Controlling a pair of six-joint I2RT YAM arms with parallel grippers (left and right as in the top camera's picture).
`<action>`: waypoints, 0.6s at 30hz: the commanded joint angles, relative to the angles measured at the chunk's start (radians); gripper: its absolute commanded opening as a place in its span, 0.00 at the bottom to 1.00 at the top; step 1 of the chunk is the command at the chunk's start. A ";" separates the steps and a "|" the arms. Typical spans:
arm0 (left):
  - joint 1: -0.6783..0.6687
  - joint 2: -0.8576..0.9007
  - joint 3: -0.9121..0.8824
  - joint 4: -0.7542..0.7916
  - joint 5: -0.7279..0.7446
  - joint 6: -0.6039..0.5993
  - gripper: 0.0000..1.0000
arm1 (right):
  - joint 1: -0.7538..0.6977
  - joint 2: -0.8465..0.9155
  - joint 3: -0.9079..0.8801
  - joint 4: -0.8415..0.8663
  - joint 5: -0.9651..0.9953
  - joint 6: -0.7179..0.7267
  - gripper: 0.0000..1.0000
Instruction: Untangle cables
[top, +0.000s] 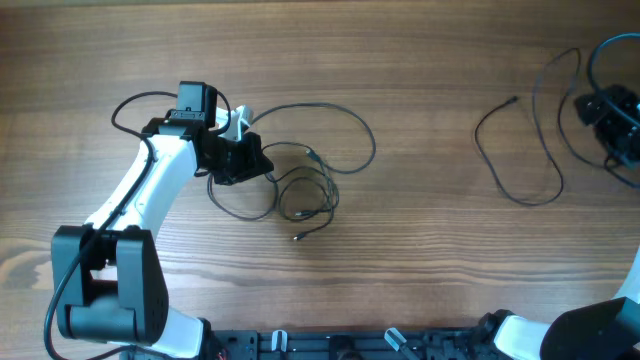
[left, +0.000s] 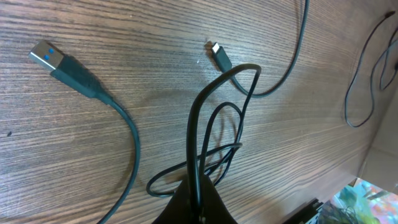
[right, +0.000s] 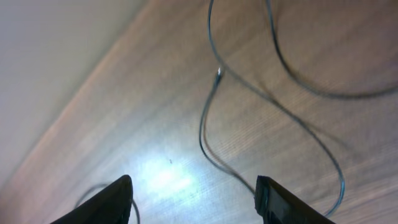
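Observation:
A tangle of thin black cables (top: 300, 190) lies left of the table's middle, with a small plug (top: 298, 237) sticking out at its front. My left gripper (top: 238, 158) sits on the tangle's left side. In the left wrist view it (left: 200, 190) is shut on a raised cable loop (left: 214, 93). A blue-tipped USB plug (left: 46, 55) and a small metal plug (left: 217, 53) lie on the wood beyond. One separate cable (top: 520, 160) lies spread at the right. My right gripper (top: 610, 112) hovers at the far right edge and stands open (right: 193, 182), nothing between its fingers, above that cable (right: 208, 134).
The table (top: 420, 260) is brown wood grain. The left arm's white links (top: 140, 200) reach in from the front left. Thicker arm wiring (top: 605, 50) loops at the back right corner. The table's far edge (right: 81, 93) shows in the right wrist view.

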 joint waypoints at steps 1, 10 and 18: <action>-0.003 -0.023 -0.002 0.000 -0.006 0.009 0.04 | 0.022 0.013 -0.052 -0.056 0.097 -0.013 0.65; -0.003 -0.023 -0.002 0.000 -0.006 0.009 0.04 | 0.026 0.013 -0.293 0.049 0.410 0.206 0.65; -0.003 -0.023 -0.002 -0.001 -0.006 0.008 0.04 | 0.025 0.013 -0.502 0.236 0.475 0.294 0.63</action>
